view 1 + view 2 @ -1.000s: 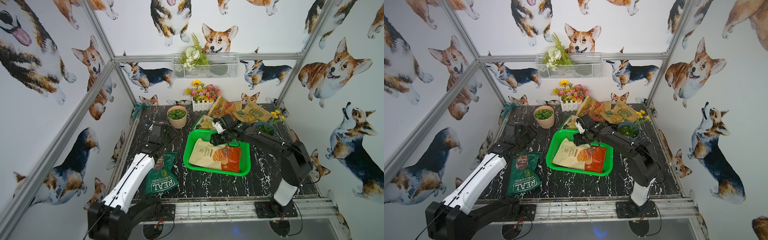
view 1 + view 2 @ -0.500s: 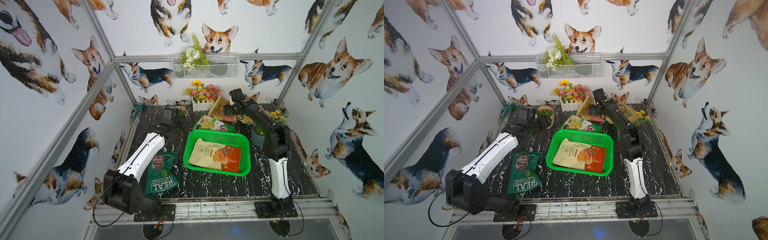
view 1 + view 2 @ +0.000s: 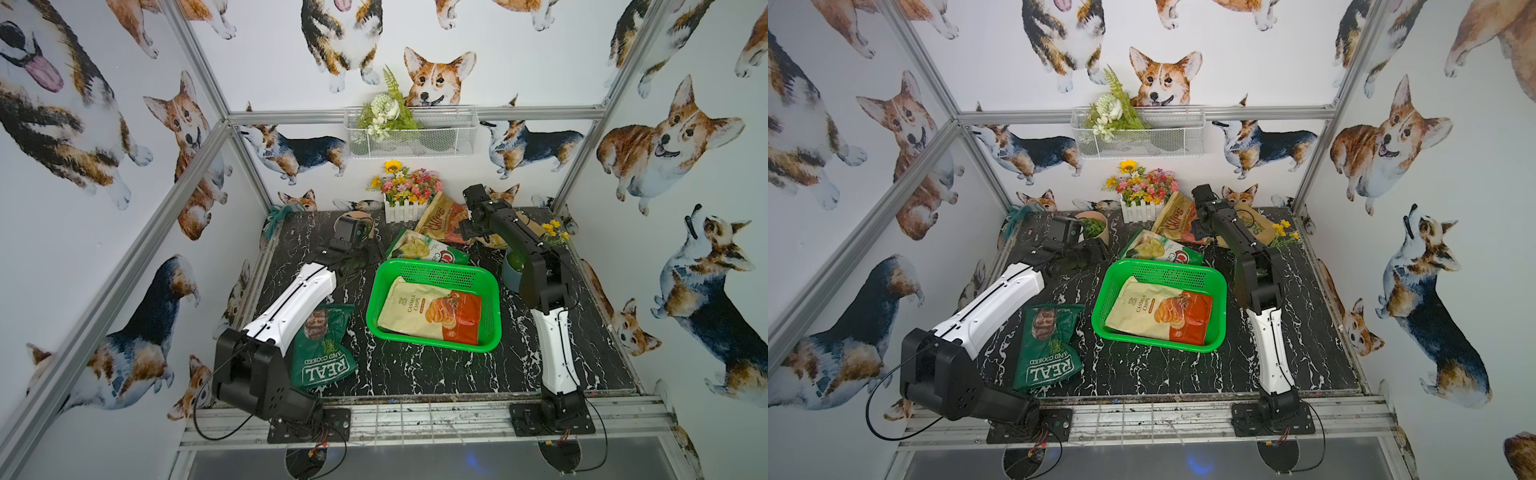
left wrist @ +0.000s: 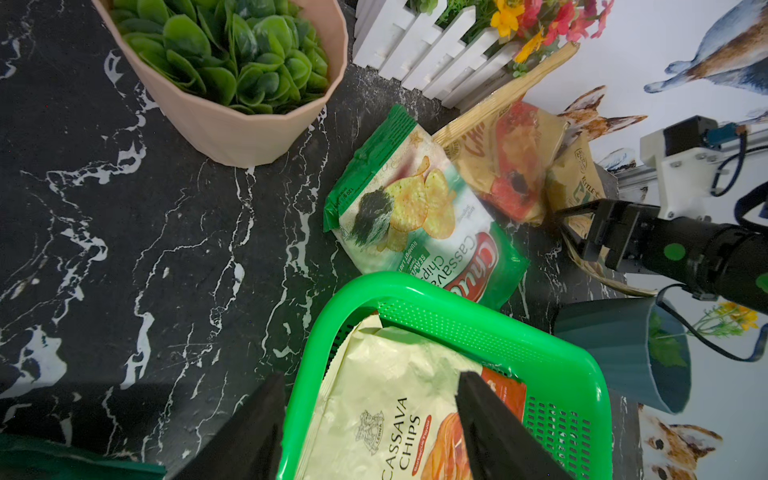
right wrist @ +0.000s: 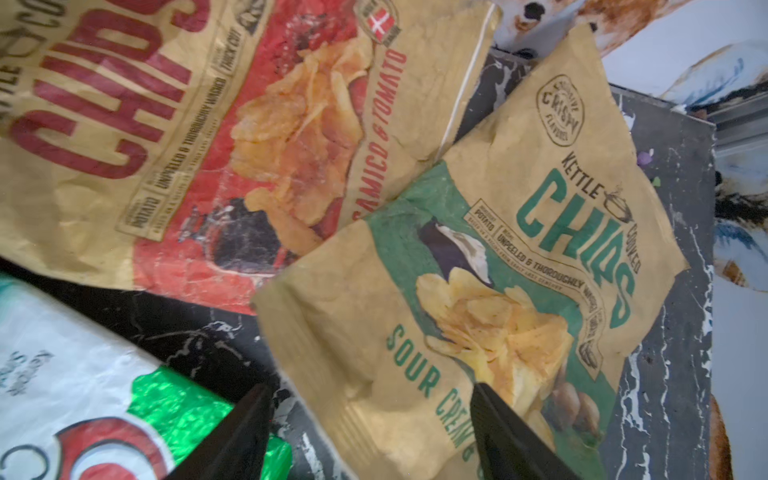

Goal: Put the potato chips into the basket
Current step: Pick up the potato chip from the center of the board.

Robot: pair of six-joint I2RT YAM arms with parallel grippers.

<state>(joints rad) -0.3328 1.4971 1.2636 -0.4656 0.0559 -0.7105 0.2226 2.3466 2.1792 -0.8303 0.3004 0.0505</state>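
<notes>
Bright green perforated plastic basket (image 3: 432,266) (image 3: 1158,270) at the middle of the black white-veined marble tabletop (image 3: 415,374); inside it, lying flat, a cream-and-orange crinkly bag (image 3: 428,311) (image 4: 386,399) lettered CASSAVA CHIPS, alone in there; four more bags out on the marble. Dark green crinkly bag (image 3: 324,353) (image 3: 1046,349) marked REAL beside the basket on the left arm's side, partly under that arm's white link; green-and-white foil bag (image 3: 424,251) (image 4: 419,220) with a red logo just behind the basket's far wall, one end hidden by the rim; tan paper-look bag with red lettering (image 3: 442,218) (image 5: 208,124) farther back, against the white picket-fence flower box (image 3: 405,212); tan paper-look bag with green lettering (image 5: 498,270) (image 3: 1254,224) next to it, one edge lying over the red-lettered one.

Left gripper (image 4: 370,376) above the basket's far corner, near the pale pink faceted pot (image 4: 232,137) of green leaves; jaws spread wide, gripping nothing, the cream bag below them.

Right gripper (image 5: 372,384) out at the back of the table, above the green-lettered tan bag's lower end; jaws wide apart, one finger (image 5: 511,436) over the printed face, the other beside the bag's edge; contact with the bag impossible to tell. Blue-grey pot (image 3: 513,274) beside the basket, under the right arm.
</notes>
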